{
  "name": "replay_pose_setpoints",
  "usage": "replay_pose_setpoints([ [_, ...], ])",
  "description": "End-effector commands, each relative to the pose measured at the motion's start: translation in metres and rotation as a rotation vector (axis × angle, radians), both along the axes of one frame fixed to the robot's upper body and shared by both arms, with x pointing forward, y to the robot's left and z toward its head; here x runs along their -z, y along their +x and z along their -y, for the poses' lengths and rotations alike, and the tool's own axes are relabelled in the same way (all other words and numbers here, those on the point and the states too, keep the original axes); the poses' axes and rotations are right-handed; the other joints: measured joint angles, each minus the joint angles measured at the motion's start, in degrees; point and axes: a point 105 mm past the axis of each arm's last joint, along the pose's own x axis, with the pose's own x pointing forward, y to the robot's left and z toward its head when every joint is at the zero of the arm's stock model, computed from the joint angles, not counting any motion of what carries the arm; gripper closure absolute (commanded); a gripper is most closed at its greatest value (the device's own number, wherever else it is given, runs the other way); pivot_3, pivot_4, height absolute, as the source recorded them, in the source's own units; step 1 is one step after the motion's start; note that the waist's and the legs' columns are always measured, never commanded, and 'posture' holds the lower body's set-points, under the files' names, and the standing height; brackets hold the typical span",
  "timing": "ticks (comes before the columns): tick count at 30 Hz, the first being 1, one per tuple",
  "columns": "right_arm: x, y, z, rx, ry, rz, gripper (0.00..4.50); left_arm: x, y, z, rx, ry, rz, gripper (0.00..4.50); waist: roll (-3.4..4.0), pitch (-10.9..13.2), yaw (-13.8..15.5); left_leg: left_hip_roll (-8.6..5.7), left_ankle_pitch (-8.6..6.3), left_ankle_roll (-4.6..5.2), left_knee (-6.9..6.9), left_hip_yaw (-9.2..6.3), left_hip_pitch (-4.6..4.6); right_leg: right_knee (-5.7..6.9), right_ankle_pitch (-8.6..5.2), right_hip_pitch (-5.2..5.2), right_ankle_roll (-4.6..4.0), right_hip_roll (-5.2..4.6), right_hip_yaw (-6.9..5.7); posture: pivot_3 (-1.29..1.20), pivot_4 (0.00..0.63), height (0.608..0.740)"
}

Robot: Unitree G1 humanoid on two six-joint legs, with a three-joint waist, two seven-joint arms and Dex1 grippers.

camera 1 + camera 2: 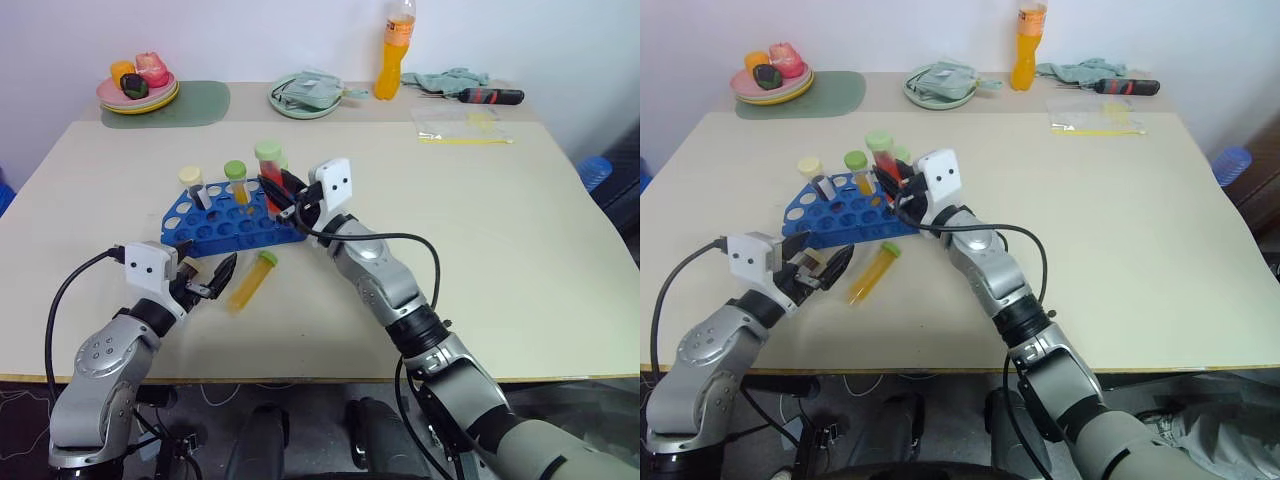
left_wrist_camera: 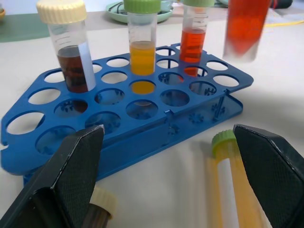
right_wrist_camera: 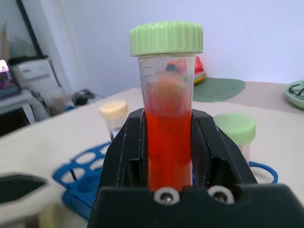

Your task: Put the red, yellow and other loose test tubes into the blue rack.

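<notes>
A pale tabletop (image 1: 500,260) carries everything. Nearest, the left end effector (image 1: 210,280) gapes wide beside a yellow tube (image 1: 252,279) lying flat. Behind it sits the blue rack (image 1: 225,228), with tubes standing in it. Over its right end, the right end effector (image 3: 167,156) grips a red tube (image 3: 167,137) upright.

The right arm reaches from the 5 o'clock corner toward 11 o'clock, elbow low, wrist raised. Its tool (image 1: 283,192) is clamped on a red test tube (image 3: 167,137), held upright with the green cap uppermost. The left arm comes in from 7 o'clock, forearm roughly level. Its tool (image 1: 205,279) points between 1 and 2 o'clock, fingers (image 2: 71,175) spread wide, gripping nothing.
</notes>
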Motion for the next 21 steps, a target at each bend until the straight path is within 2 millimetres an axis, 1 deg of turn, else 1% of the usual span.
replay_pose_setpoints([
  [1, -0.014, 0.001, -0.001, 0.007, 0.022, 0.079, 3.74, -0.017, -0.005, 0.005, 0.012, -0.008, 0.052, 0.00, 0.00, 0.0, -0.1, 0.00, 0.00, 0.00, 0.00, 0.00, 0.00, 0.00, 0.00, 0.00, 0.00, 0.00, 0.00, 0.00, 0.150, 0.740],
  [9, 0.002, 0.011, -0.003, 0.048, 0.001, 0.048, 3.74, -0.017, -0.008, 0.019, 0.070, -0.008, 0.024, 0.00, 0.01, 0.0, -1.2, 0.01, 0.00, 0.00, -0.01, -0.02, 0.04, 0.11, 0.00, -0.03, -0.01, 0.03, 0.00, 0.00, 0.150, 0.740],
  [15, 0.008, 0.012, -0.008, 0.034, -0.009, 0.040, 3.74, -0.020, -0.005, 0.029, 0.086, 0.001, 0.019, 0.00, 0.01, 0.0, -1.5, 0.00, 0.01, -0.01, -0.01, -0.05, 0.06, 0.16, 0.00, -0.02, -0.01, 0.04, 0.00, 0.00, 0.150, 0.740],
  [21, 0.012, 0.014, -0.012, 0.027, -0.008, 0.025, 3.74, -0.020, -0.004, 0.031, 0.092, 0.005, 0.010, 0.00, 0.01, 0.0, -1.6, 0.00, 0.01, -0.01, -0.01, -0.05, 0.07, 0.18, 0.00, -0.02, -0.01, 0.05, 0.00, 0.00, 0.150, 0.740],
])
